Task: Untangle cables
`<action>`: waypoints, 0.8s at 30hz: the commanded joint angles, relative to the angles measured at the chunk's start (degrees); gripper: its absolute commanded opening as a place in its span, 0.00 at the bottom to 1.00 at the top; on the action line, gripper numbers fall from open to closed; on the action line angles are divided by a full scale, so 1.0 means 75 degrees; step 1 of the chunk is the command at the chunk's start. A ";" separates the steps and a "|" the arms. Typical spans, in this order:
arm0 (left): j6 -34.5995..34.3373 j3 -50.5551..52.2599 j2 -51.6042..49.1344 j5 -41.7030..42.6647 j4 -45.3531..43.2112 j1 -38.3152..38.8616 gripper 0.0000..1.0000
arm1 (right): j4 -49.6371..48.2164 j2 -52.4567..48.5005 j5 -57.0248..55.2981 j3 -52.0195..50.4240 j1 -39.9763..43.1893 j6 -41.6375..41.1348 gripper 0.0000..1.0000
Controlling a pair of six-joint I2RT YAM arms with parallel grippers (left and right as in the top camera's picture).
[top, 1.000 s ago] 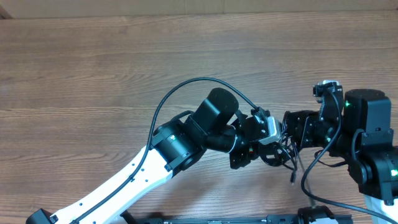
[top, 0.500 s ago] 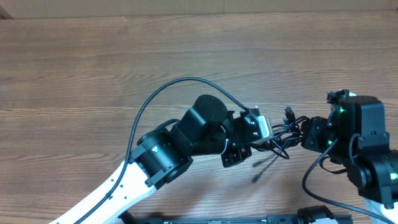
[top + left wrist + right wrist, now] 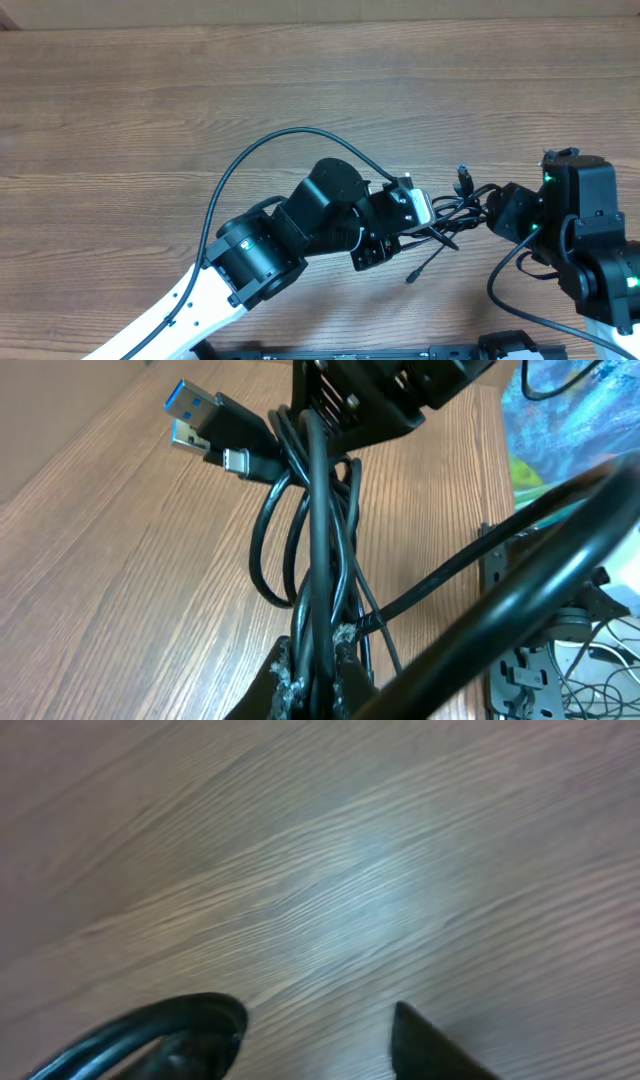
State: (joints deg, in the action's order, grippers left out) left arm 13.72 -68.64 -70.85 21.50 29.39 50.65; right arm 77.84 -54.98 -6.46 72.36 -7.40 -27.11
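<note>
The cables (image 3: 455, 205) are a bundle of thin black cords hanging between the two grippers, high above the wooden table (image 3: 150, 100). My left gripper (image 3: 437, 218) is shut on them. In the left wrist view the cords (image 3: 318, 530) rise from its pinched fingertips (image 3: 314, 678) to the right gripper (image 3: 355, 410), with USB plugs (image 3: 205, 412) sticking out at the upper left. One loose plug end (image 3: 411, 276) dangles above the table. My right gripper (image 3: 492, 208) is at the bundle's right end. Its own view shows it (image 3: 315, 1040) open, with only bare wood between the jaws.
The left arm's own thick black wire (image 3: 270, 150) arcs over the table and crosses the left wrist view (image 3: 520, 560). The right arm's body (image 3: 590, 230) stands at the right edge. Black mounts (image 3: 500, 345) line the front edge.
The right gripper's jaws have opened and it has drawn back to the right. The left arm has shifted left with the bundle, and the loose plug end has swung left with it.
</note>
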 commanded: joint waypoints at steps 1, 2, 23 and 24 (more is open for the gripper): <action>0.0108 -0.0172 0.0425 0.0012 0.0224 -0.0009 0.04 | -0.0198 -0.0044 -0.1139 0.0149 0.0198 -0.0111 0.52; -0.0026 -0.0172 0.0425 -0.0125 0.0224 -0.0009 0.04 | -0.0233 -0.0035 -0.0941 0.0149 0.0198 0.0032 0.52; -0.0772 -0.0172 0.0399 -0.0790 0.0175 -0.0017 0.04 | -0.0889 0.0641 0.2634 0.0172 0.0198 0.1670 0.93; -0.0994 -0.0172 0.0399 -0.0968 0.0154 -0.0017 0.04 | -0.0892 0.0653 0.2573 0.0172 0.0198 0.1629 0.98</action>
State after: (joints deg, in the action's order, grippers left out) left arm 8.93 -68.64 -69.21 15.35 31.38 50.61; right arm 71.61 -51.22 10.96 72.36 -5.98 -15.70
